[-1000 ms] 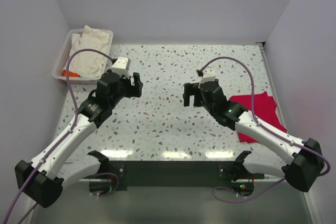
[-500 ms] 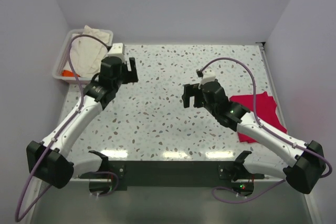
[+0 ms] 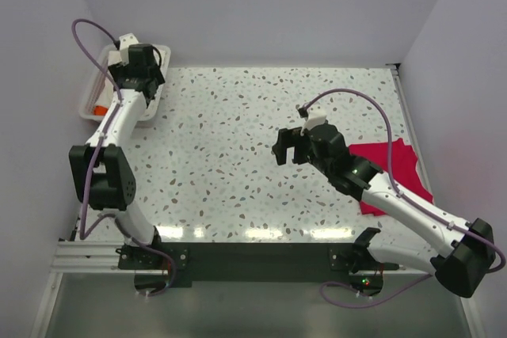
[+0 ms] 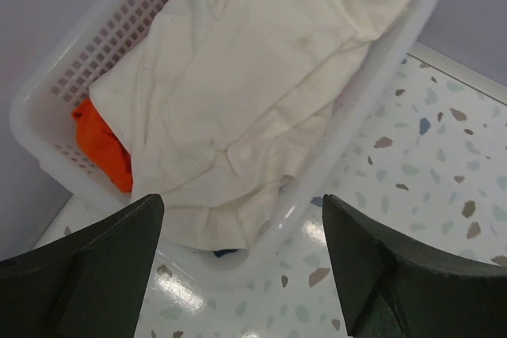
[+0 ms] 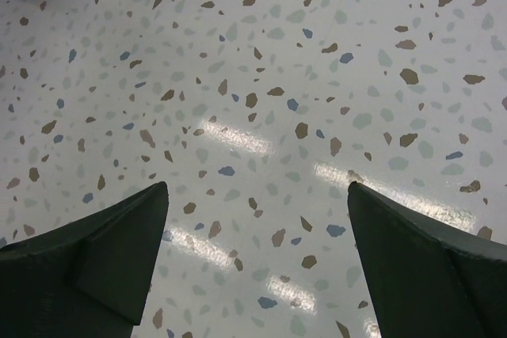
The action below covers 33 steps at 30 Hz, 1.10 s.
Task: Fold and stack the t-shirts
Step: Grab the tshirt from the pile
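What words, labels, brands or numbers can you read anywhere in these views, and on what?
None readable. No print shows on the cream-white cloth t-shirt, the orange cloth t-shirt, the white slatted plastic basket or the crimson-red cloth t-shirt; the speckled terrazzo tabletop bears no writing either.

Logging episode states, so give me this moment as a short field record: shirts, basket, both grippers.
Basket: white slatted plastic basket, far-left corner of speckled table
In basket: cream-white cloth t-shirt on top, orange t-shirt beneath
On table: crimson-red t-shirt, right side
Left gripper: open, empty, above basket
Right gripper: open, empty, over bare table
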### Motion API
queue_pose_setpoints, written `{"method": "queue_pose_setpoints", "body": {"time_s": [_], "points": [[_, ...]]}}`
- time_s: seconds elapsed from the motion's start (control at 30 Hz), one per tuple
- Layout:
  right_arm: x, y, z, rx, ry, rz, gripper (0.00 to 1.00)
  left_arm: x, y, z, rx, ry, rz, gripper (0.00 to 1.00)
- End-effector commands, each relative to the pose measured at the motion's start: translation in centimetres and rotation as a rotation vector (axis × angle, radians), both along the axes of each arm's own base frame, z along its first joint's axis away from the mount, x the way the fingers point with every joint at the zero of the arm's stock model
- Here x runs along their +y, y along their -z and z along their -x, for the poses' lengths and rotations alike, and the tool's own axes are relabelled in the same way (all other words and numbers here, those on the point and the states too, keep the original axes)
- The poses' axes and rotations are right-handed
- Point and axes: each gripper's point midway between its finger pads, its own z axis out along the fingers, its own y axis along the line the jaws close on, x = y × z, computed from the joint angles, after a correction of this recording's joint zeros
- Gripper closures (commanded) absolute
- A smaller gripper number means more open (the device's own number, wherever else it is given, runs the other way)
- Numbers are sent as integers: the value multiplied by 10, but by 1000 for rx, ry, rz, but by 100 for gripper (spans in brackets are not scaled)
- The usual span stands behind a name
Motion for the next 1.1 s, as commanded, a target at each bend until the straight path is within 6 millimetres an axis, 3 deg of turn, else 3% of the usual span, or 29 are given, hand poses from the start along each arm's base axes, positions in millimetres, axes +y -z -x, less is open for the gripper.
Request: {"method": "queue_pose_setpoints", "body": {"time_s": [0.0, 0.03, 0.1, 0.13, 0.17, 0.2, 0.3, 0.5, 0.63, 0.77, 0.9, 1.07], "points": [[5, -9, 3, -14, -23, -40, 1, 38, 6, -16, 15, -103, 11, 14], [5, -9, 4, -13, -25, -38, 1, 41, 25, -23, 57, -106, 16, 14], [5, -8, 4, -8, -29, -41, 1, 51, 32, -34, 66, -115, 38, 14], [5, -8, 5, -9, -28, -43, 1, 55, 54, -37, 116, -127, 52, 14], [5, -8, 5, -7, -28, -44, 1, 59, 54, -43, 111, -129, 61, 14], [5, -9, 5, -6, -30, -44, 1, 66, 69, -45, 138, -143, 68, 15], [5, -8, 6, -3, -31, -44, 1, 76, 90, -50, 174, -146, 77, 16], [6, -7, 7, 4, -37, -46, 1, 97, 116, -51, 224, -177, 72, 28], [7, -7, 8, 5, -38, -47, 1, 100, 126, -52, 238, -164, 87, 48], [6, -6, 7, 5, -33, -45, 1, 100, 113, -56, 202, -150, 88, 70], [6, -5, 6, 7, -32, -40, 1, 96, 80, -60, 141, -123, 92, 94], [7, -2, 6, 16, -32, -32, 1, 91, 32, -64, 60, -88, 87, 100]]}}
